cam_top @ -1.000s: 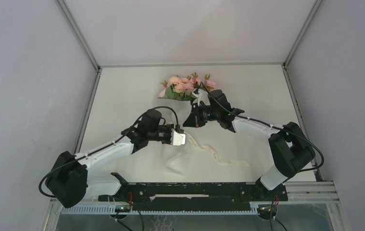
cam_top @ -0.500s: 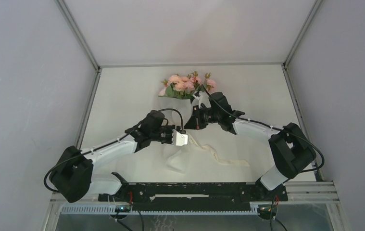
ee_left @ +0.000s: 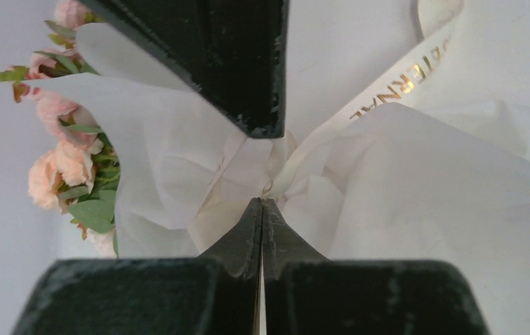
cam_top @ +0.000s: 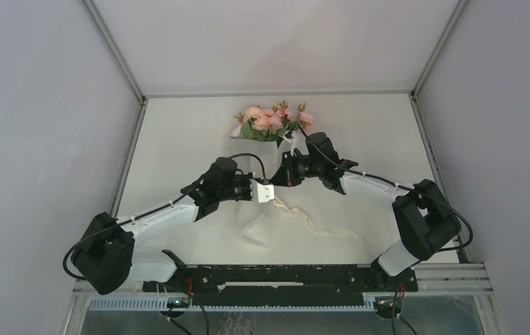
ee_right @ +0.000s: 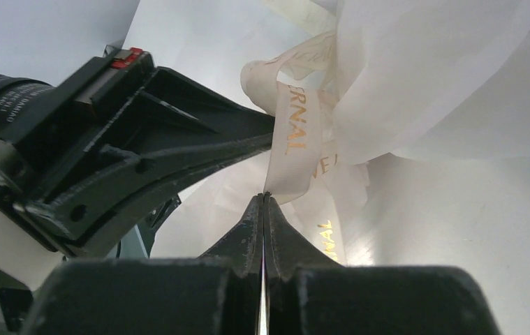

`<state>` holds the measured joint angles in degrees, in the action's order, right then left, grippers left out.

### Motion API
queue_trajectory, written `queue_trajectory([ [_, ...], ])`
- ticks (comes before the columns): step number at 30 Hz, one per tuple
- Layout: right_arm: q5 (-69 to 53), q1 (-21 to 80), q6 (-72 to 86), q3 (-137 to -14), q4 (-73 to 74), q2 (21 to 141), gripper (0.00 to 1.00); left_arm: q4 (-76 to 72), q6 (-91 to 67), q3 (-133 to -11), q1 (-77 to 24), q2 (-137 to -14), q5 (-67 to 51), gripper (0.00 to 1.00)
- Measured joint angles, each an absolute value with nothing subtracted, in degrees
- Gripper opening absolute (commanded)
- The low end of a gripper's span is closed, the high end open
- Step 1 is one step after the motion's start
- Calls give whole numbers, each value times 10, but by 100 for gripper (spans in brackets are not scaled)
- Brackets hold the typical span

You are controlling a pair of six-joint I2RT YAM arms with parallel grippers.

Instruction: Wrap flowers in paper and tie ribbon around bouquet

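Cream ribbon [ee_left: 380,91] with gold lettering runs down from the upper right of my left wrist view to the pinched waist of the bouquet [cam_top: 265,139].

Left gripper [ee_left: 262,201]: jaws fully together, their tips nipping the ribbon just where the translucent white paper [ee_left: 171,153] gathers.

Right gripper [ee_right: 265,195]: jaws likewise pressed together, with the lower end of a hanging ribbon band caught between the tips. In that view the left gripper reaches in from the left and touches the same band higher up, at the gathered paper.

From overhead I see the two arms meeting tip to tip over the middle of the table [cam_top: 178,139], just on the near side of the flowers [cam_top: 270,122].

The bouquet lies at the far centre of the table. Its pink rose heads and green leaves point towards the back wall. Its paper flares open around them, narrows between the grippers, and spreads again in a crumpled tail towards the near edge.

A loose length of ribbon trails off to the right across the tabletop, beside that tail.

I cannot tell whether the waist rests on the table or hangs just above it.
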<state>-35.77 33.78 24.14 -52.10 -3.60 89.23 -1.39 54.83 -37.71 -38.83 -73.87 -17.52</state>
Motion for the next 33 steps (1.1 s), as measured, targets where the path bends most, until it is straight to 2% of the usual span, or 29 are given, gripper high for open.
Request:
queue_trajectory([
  [15,-375,338,234,-521,-40,887,1,-45,436,-377,-369,-722,-168,0],
  [16,-378,342,234,-521,-41,887,9,-56,430,-376,-369,-728,-168,0],
  [18,-383,348,232,-521,-40,887,35,-74,421,-375,-369,-740,-168,0],
  [19,-384,349,230,-521,-39,887,41,-80,420,-375,-369,-745,-169,0],
  [21,-388,348,229,-521,-37,887,49,-86,420,-372,-369,-748,-173,0],
  [24,-394,336,225,-521,-32,887,53,-90,421,-362,-369,-749,-183,0],
  [28,-386,306,225,-524,-20,886,50,-93,422,-353,-369,-750,-188,0],
  [29,-381,299,226,-524,-18,885,45,-95,423,-353,-369,-750,-189,0],
  [31,-369,289,231,-528,-17,884,26,-101,424,-353,-369,-750,-194,0],
  [33,-359,283,238,-535,-17,886,15,-107,424,-353,-369,-750,-198,0],
])
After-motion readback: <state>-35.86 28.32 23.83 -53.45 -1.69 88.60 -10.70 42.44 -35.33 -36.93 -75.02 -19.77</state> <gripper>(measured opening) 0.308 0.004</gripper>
